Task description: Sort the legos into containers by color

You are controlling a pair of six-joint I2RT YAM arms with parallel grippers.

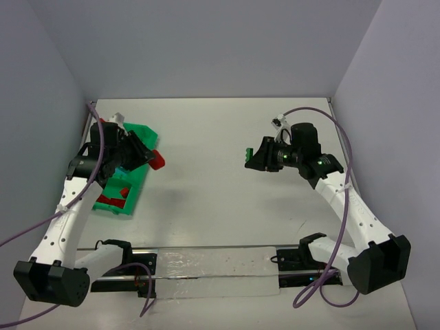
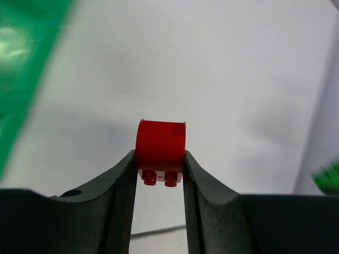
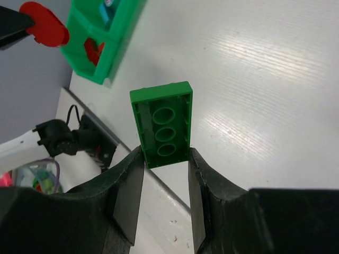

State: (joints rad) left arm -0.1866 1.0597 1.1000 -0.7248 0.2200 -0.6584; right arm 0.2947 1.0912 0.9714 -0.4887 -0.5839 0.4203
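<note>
My left gripper (image 1: 151,159) (image 2: 159,165) is shut on a red lego (image 1: 158,161) (image 2: 160,148), holding it in the air just right of the green containers tray (image 1: 142,130) at the table's left. That tray (image 3: 114,39) has red legos (image 1: 114,200) (image 3: 94,51) in a near compartment and a teal piece (image 3: 106,7) further along. Over the table's right middle, my right gripper (image 1: 250,157) (image 3: 164,157) is shut on a flat green lego (image 1: 248,152) (image 3: 163,124), gripped at its lower end with its hollow underside facing the camera.
A black rail with a clear plastic strip (image 1: 206,271) runs along the near edge between the arm bases. Grey walls close in the table on the left, back and right. Purple cables (image 1: 103,148) loop from both arms.
</note>
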